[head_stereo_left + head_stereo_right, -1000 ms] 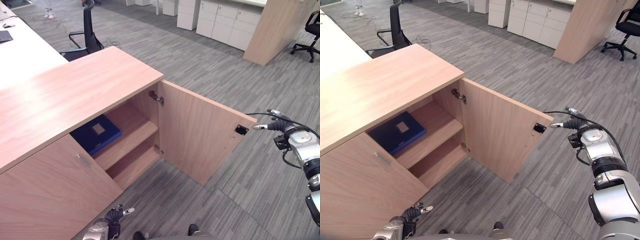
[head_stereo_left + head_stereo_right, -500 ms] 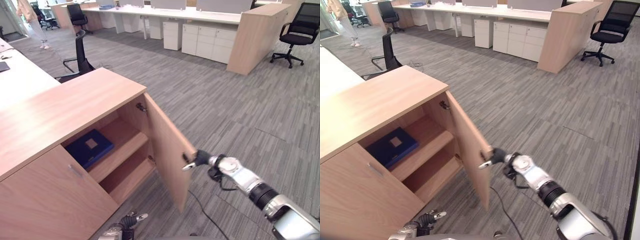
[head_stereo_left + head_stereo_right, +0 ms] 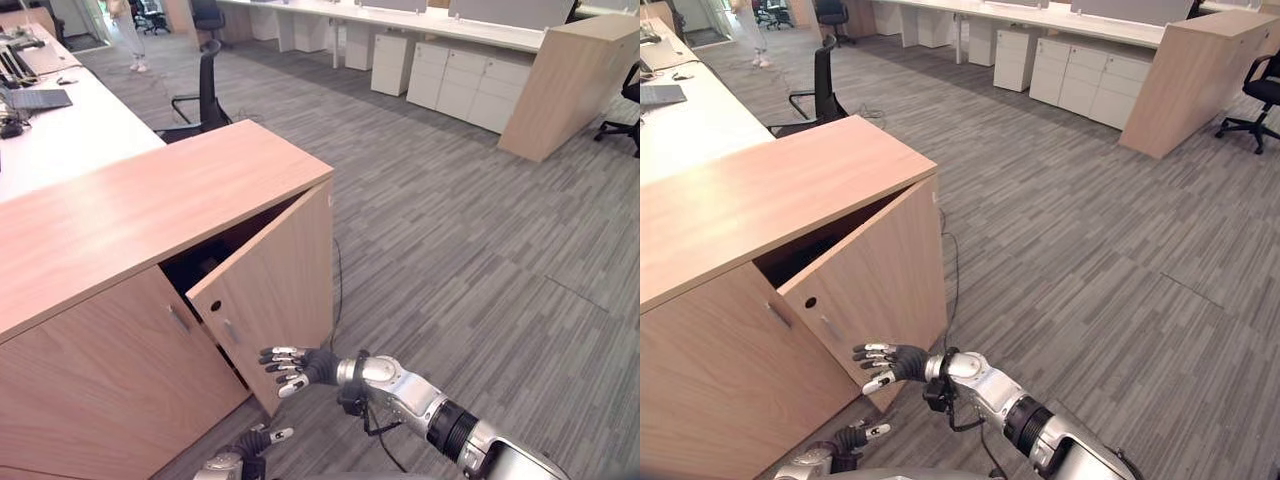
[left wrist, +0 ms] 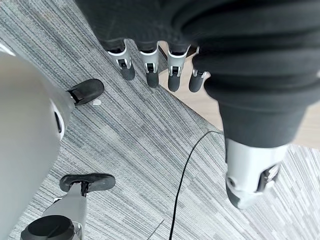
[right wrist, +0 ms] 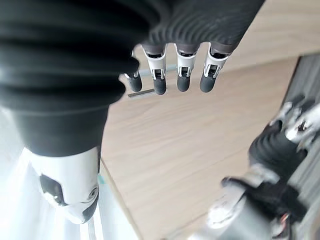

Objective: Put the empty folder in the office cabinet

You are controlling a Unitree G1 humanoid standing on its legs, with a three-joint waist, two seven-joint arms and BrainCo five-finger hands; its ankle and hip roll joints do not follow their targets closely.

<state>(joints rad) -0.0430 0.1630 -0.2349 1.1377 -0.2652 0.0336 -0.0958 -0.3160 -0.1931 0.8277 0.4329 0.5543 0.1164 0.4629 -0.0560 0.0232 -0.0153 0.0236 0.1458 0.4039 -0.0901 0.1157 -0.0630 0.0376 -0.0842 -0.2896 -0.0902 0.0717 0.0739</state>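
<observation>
While cabinet door [image 3: 275,290] hangs nearly closed, R hand [image 3: 290,365] w/ fingers spread flat at door's lower front, dark gap at top, folder hidden, L hand [image 3: 245,445] low by cabinet [image 3: 120,210], fingers relaxed.

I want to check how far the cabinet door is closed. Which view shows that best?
The left eye view: the cabinet door is whole there, ajar, a dark gap above it. The right eye view shows much the same. The right wrist view shows the door's wood face up close beyond the right hand.
</observation>
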